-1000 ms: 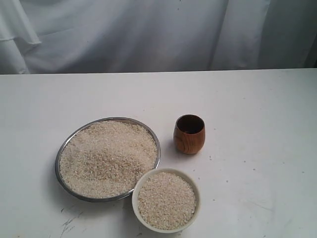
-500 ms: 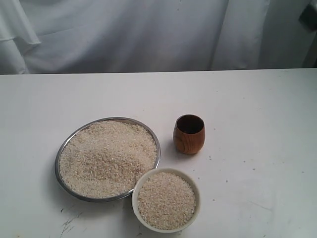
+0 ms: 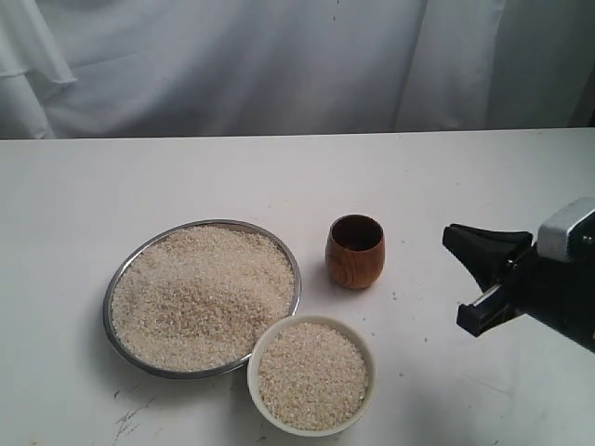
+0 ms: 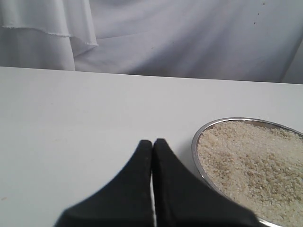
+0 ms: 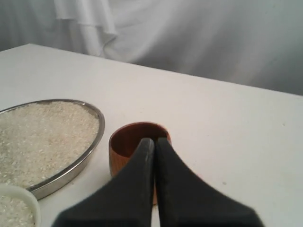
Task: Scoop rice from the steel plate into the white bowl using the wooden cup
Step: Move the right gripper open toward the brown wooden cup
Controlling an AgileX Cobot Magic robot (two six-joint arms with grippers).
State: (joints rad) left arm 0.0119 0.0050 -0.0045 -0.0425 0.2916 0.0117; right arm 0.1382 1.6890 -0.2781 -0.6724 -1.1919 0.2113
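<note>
As shown from each wrist, shut tip to tip: left gripper (image 4: 152,142), off beside plate (image 4: 193,144), and right gripper (image 3: 446,234), aimed straight at cup (image 3: 354,251), upright just beside plate's rim, apart from bowl (image 3: 253,367); lies nearer right arm, so needs those jaws opened first.

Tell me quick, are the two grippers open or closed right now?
Left gripper: closed, holding nothing.
Right gripper: closed, holding nothing.

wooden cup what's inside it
Inside the wooden cup only a dark wall shows, no grains. Its bottom is hidden by its near rim and, in the right wrist view, by the jaws of the right gripper.
</note>
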